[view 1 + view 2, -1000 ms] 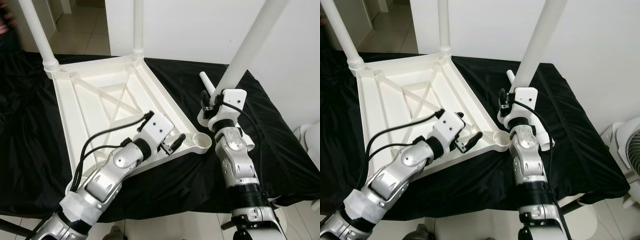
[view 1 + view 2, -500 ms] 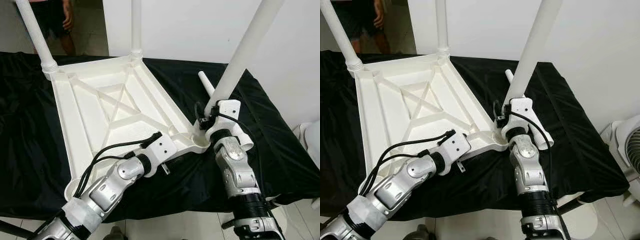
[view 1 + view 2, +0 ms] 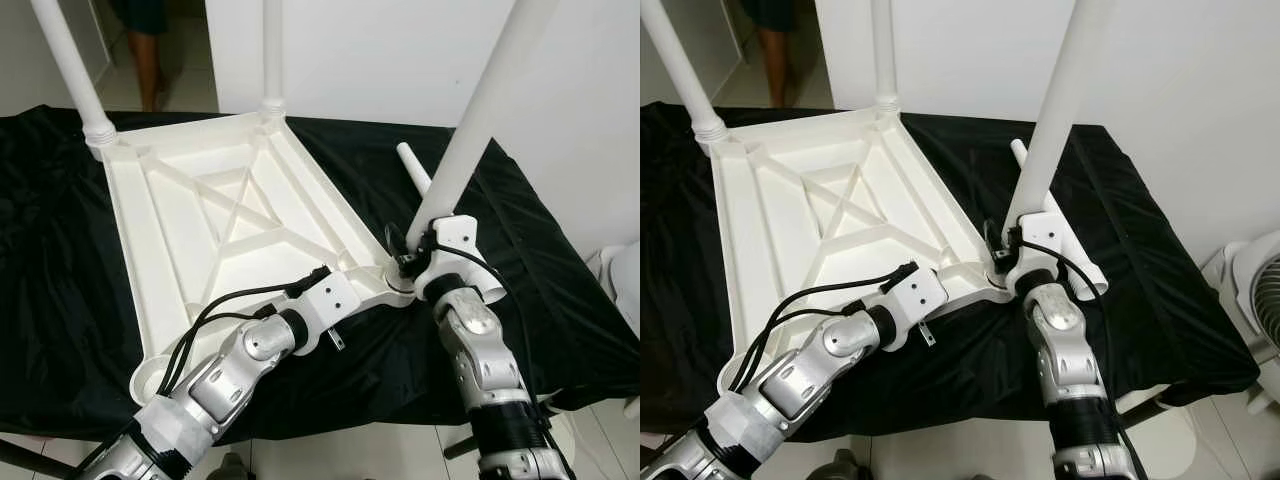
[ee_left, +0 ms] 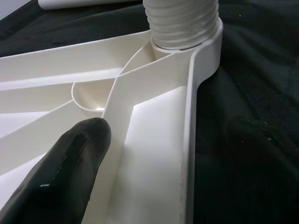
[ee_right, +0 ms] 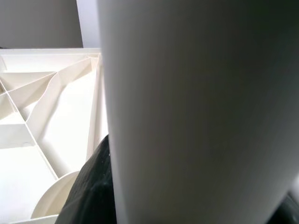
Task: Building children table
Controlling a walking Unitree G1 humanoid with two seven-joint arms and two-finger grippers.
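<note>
An upside-down white tabletop lies on black cloth, with upright legs screwed in at its two far corners. My right gripper is shut on a third white leg, which stands slightly tilted. That leg's ribbed end sits in the near right corner socket. My left gripper straddles the near rim just left of that socket. One black finger rests inside against a rib, the other outside over the cloth. The right wrist view has the leg close up.
A fourth white leg lies loose on the cloth behind the right gripper. The cloth-covered table's front edge runs close below the arms. A person's legs stand in the doorway at the back left. A white fan stands at the right.
The right gripper swung the leg's lower end from beside the corner into the socket. The left gripper dropped from above the tabletop to its near rim and closed. The person in the doorway shifted.
</note>
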